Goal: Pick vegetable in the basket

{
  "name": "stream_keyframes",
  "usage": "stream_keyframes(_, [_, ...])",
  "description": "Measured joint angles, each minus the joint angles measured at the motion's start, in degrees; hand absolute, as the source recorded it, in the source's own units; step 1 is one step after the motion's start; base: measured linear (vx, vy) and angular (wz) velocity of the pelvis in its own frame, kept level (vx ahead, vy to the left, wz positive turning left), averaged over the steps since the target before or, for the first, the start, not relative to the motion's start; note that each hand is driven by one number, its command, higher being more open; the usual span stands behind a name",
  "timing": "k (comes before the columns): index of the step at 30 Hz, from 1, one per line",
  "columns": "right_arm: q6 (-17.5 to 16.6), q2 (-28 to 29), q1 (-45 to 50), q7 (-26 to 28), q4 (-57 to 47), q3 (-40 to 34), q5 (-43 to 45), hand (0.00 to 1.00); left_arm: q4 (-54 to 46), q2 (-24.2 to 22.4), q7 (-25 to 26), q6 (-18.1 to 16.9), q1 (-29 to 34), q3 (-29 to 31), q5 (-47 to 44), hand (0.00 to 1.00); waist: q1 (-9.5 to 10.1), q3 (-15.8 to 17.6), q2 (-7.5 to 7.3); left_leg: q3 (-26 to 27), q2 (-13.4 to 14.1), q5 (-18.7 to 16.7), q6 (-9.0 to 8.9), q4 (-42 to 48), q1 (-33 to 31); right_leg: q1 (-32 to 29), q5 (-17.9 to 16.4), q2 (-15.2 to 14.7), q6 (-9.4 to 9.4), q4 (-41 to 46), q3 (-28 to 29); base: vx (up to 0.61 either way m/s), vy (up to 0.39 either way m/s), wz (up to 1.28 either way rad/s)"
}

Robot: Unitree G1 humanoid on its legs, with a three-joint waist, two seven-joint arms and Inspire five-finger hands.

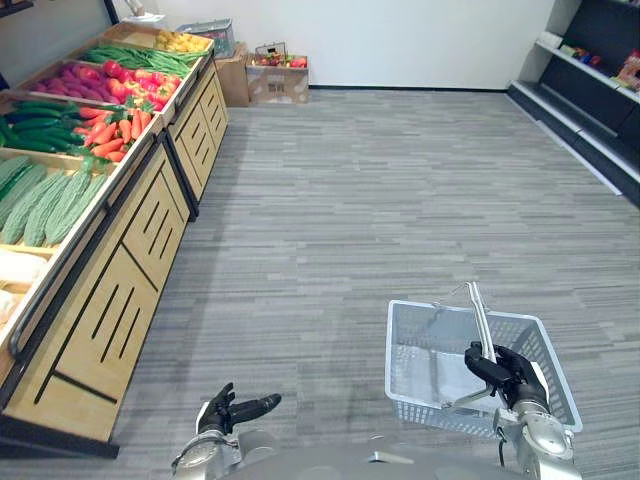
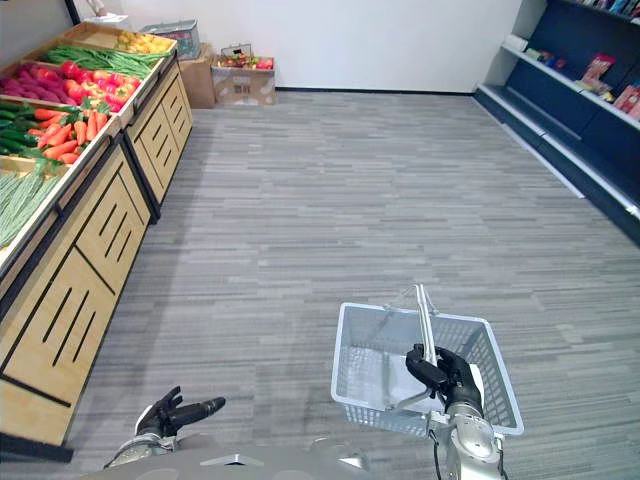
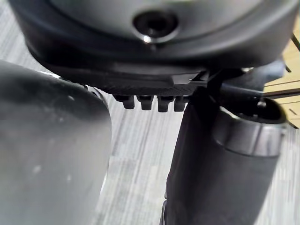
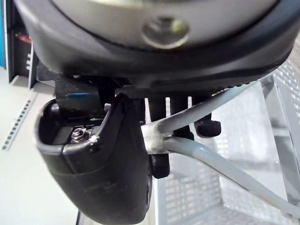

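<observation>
Left eye view: the right hand sits at lower right, fingers and thumb curled tight round the two grey wire handles of a pale grey mesh basket. The basket hangs from that hand above the grey plank floor. In the right wrist view both handles pass between thumb and fingers, confirming a closed grasp.

The left hand sits at lower left, well apart from the basket. Its fingers are extended and relaxed, and it holds nothing.

The vegetables lie in the bins of a wooden produce stand along the robot's left side, well apart from both hands:
- pale green bitter gourds, nearest bin;
- dark cucumbers and orange carrots, next bin;
- red peppers and green beans, farther back.

Cardboard boxes stand against the far wall. Dark shelving lines the right side.
</observation>
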Motion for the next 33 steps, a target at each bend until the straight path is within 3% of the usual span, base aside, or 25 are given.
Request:
stream_keyframes(3, [0.0, 0.0, 0.3, -0.1, 0.0, -0.9, 0.0, 0.0, -1.2, 0.2, 0.0, 0.0, -0.3, 0.0, -0.1, 1.0, 0.07, 0.5, -0.8, 1.8, -4.9, 0.4, -1.1, -19.6, -2.9, 0.9, -2.6, -3.6, 2.79, 0.7, 0.6, 0.23, 0.231, -0.04])
stream_keyframes(4, [0.0, -0.2, 0.3, -0.2, 0.0, -1.6, 0.0, 0.0, -1.2, -0.1, 0.0, 0.1, 0.0, -0.1, -0.1, 1.0, 0.06, 0.5, -0.19, 0.9, -6.7, 5.0, -1.87, -29.5, -2.6, 0.8, -3.9, -4.6, 4.35, 1.6, 1.1, 0.19, 0.231, -0.13])
stream_keyframes(5, [0.0, -0.4, 0.4, -0.3, 0.0, -1.7, 0.0, 0.0, -1.2, -0.3, 0.1, 0.1, 0.1, 0.1, -0.4, 1.0, 0.37, 0.5, 0.06, 0.6, -7.5, 9.7, -2.09, -30.9, -2.2, 0.8, -4.8, -5.2, 5.15, 2.4, 1.7, 0.27, 0.298, -0.08])
stream_keyframes(6, [0.1, 0.3, 0.9, -0.3, 0.4, -1.6, 0.0, 0.0, -1.1, 0.1, 0.5, 0.1, 0.1, 0.1, -0.5, 1.0, 0.45, 0.2, -0.68, 1.3, -10.0, 8.9, -1.61, -32.1, -1.4, 1.2, -5.3, -7.0, 6.43, 2.2, 2.4, 0.3, 0.285, -0.01])
stream_keyframes(7, [0.1, 0.2, 0.8, 0.2, 0.4, -1.5, 0.0, 0.0, -1.1, 0.5, 0.7, -0.1, -0.2, 0.2, -0.4, 1.0, 0.68, 0.4, -1.46, 1.7, -11.5, 8.0, -0.41, -31.5, -1.8, 1.2, -5.3, -8.5, 7.54, 1.3, 2.5, 0.3, 0.26, 0.04])
stream_keyframes(11, [0.1, 0.2, -0.5, 0.5, 0.5, -0.5, -0.1, 0.0, 0.5, 0.7, 0.8, 0.2, 0.6, 3.6, -0.4, 1.0, 1.33, 1.1, -1.7, 2.2, -13.3, 5.8, 2.8, -27.4, -2.5, 2.9, -4.1, -10.7, 9.34, -1.7, 4.9, 0.25, 0.195, -0.09])
stream_keyframes(17, [0.0, 0.2, -3.4, 1.5, 0.5, 3.4, -0.3, 0.0, 1.1, 0.6, 0.7, 0.0, 2.4, 4.6, 0.1, 1.0, 3.11, 0.7, -1.31, 3.8, -13.3, 3.6, 1.84, -28.7, -1.4, 0.6, -2.7, -11.4, 11.32, -1.7, 11.9, 0.12, 0.079, -0.4])
stream_keyframes(21, [-0.1, 0.2, -5.8, 1.5, 0.5, 6.8, -1.4, 0.0, 0.9, 0.6, 0.7, 0.0, 2.3, 4.6, 0.1, 1.0, 4.09, 0.0, -2.16, 6.6, -13.5, 2.8, 1.49, -30.5, -1.6, -3.5, -2.4, -11.7, 11.88, -0.6, 16.0, -0.03, 0.051, -0.57])
stream_keyframes(24, [-0.1, 0.2, -5.2, 1.5, 0.7, 8.3, -2.5, 0.0, 0.9, 0.9, 0.7, 0.0, 2.6, 4.4, 0.1, 1.0, 3.9, -1.4, -2.47, 7.0, -14.3, 2.4, 1.42, -32.1, -1.4, -7.0, -2.0, -11.7, 12.56, 4.2, 17.0, -0.01, 0.055, -0.19])
stream_keyframes(28, [0.0, 0.2, -3.7, 1.5, 1.0, 8.4, -2.5, 0.0, 0.6, 0.9, 0.7, 0.0, 3.2, 3.7, 0.1, 1.0, 3.76, -1.5, -2.57, 6.7, -16.2, 2.1, 2.76, -34.6, 1.8, -11.8, -0.7, -11.7, 14.59, 17.9, 16.7, 0.03, 0.103, 0.1])
stream_keyframes(32, [0.0, 0.2, -1.7, 1.4, 1.0, 8.3, -3.6, 0.0, 0.4, 1.4, 0.7, 0.1, 4.4, 2.0, 0.1, 1.0, 2.46, -1.5, -2.59, 4.9, -17.9, 1.0, 4.45, -36.8, 6.4, -15.7, 5.6, -12.7, 13.69, 31.8, 13.1, 0.11, 0.117, 0.26])
stream_keyframes(33, [0.0, 0.3, -1.3, 1.4, 1.0, 8.3, -3.6, 0.0, 0.4, 1.6, 0.7, 0.3, 4.7, 1.7, 0.1, 1.0, 2.28, -1.5, -2.56, 4.4, -18.1, 0.6, 5.09, -37.1, 7.2, -16.7, 4.8, -13.3, 12.93, 34.6, 11.7, 0.17, 0.066, 0.3])
